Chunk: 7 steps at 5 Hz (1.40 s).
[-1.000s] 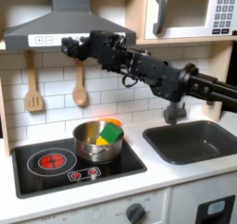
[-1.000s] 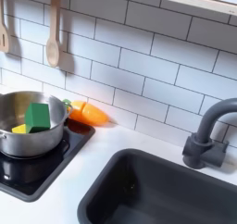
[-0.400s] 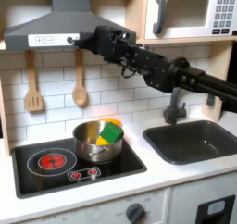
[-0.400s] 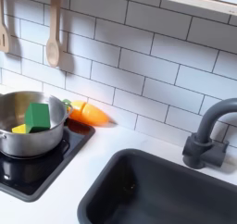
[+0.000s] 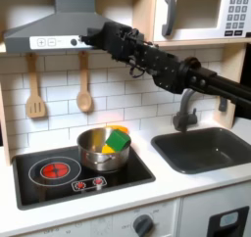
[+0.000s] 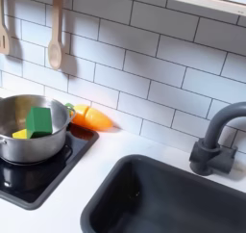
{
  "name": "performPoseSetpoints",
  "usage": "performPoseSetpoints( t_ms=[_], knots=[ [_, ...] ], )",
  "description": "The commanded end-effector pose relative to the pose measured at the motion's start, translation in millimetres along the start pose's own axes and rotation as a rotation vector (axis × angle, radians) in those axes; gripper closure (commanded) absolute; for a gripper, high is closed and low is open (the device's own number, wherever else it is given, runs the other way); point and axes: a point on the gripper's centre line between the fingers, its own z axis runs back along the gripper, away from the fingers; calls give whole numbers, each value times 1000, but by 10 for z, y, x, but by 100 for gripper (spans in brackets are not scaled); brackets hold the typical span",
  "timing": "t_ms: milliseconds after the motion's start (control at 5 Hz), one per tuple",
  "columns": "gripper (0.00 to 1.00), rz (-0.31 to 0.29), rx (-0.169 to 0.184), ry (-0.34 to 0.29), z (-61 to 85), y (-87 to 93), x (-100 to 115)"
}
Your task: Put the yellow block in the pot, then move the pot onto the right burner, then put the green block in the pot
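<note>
The steel pot (image 5: 98, 161) stands on the right burner of the toy stove in the first exterior view. The green block (image 5: 119, 141) lies inside it, leaning on the rim, and a bit of the yellow block (image 5: 107, 136) shows beside it. In the second exterior view the pot (image 6: 29, 148) holds the green block (image 6: 38, 120) upright and the yellow block (image 6: 19, 134) low at its left. My gripper (image 5: 90, 36) hangs high above the stove, in front of the hood, well clear of the pot. Its dark fingers blend into the hood.
An orange rounded piece (image 6: 93, 117) lies behind the pot against the tiles. The left burner (image 5: 56, 168) glows red. A dark sink (image 5: 206, 149) and faucet (image 6: 216, 136) sit to the right. Wooden utensils (image 5: 84, 89) hang on the wall; a microwave (image 5: 201, 11) is above.
The arm has drawn up and to the first exterior view's right, away from the stove. The pot and both blocks have stayed still.
</note>
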Motion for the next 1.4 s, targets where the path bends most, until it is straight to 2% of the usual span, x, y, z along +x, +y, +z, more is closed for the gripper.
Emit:
performPoseSetpoints(
  t_ms=[0, 400, 600, 800, 1200],
  knots=[
    [100, -1, 8, 5, 5, 23, -20],
    [100, -8, -7, 43, 78, -50, -148],
    [100, -2, -8, 77, 106, -54, -285],
    [100, 2, -29, 72, 74, -131, -272],
    [100, 2, -19, 54, 108, -98, -198]
  ],
)
